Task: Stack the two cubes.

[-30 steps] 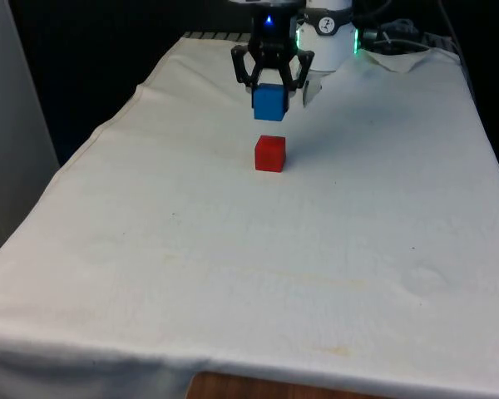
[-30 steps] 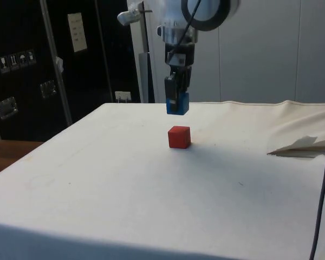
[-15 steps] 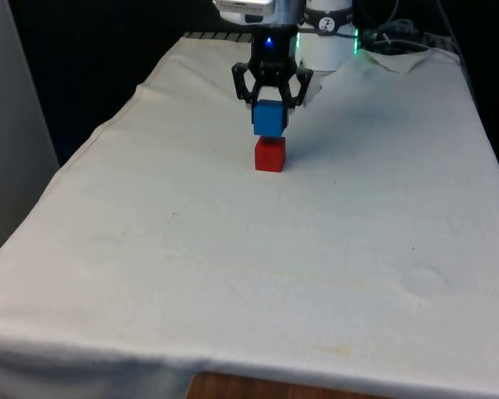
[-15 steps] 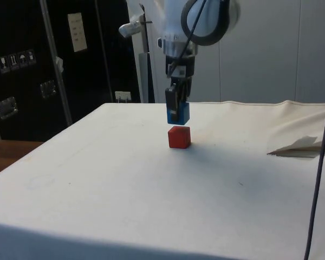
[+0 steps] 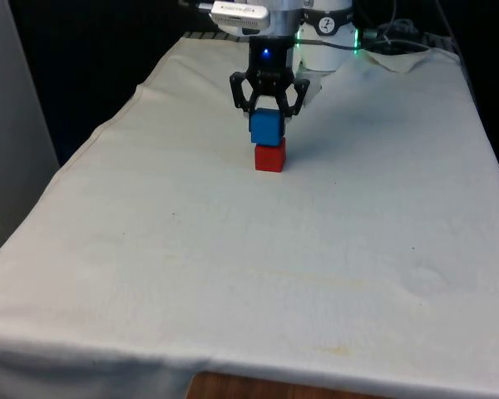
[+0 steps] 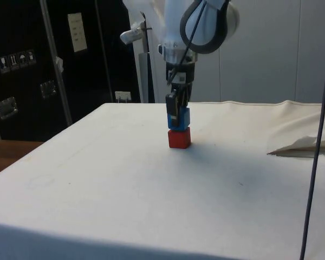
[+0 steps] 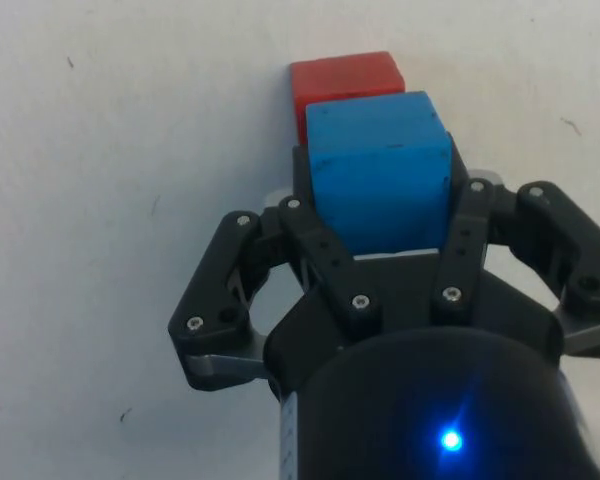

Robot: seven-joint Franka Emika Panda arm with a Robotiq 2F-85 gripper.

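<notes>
The blue cube [image 5: 265, 127] sits on top of the red cube [image 5: 269, 157], and the two touch each other in the front view and in the side view. In the side view the blue cube [image 6: 179, 118] is nearly straight above the red cube [image 6: 179, 137], in line with it. The red cube stands on the white cloth [image 5: 233, 249] in the far half of the table, near the middle of its width. The gripper [image 5: 266, 112] comes down from above and its jaws are narrow, closed on the two sides of the blue cube. In the wrist view the fingers [image 7: 460, 225] press the blue cube [image 7: 378, 170], and the red cube [image 7: 345, 78] shows beyond it.
</notes>
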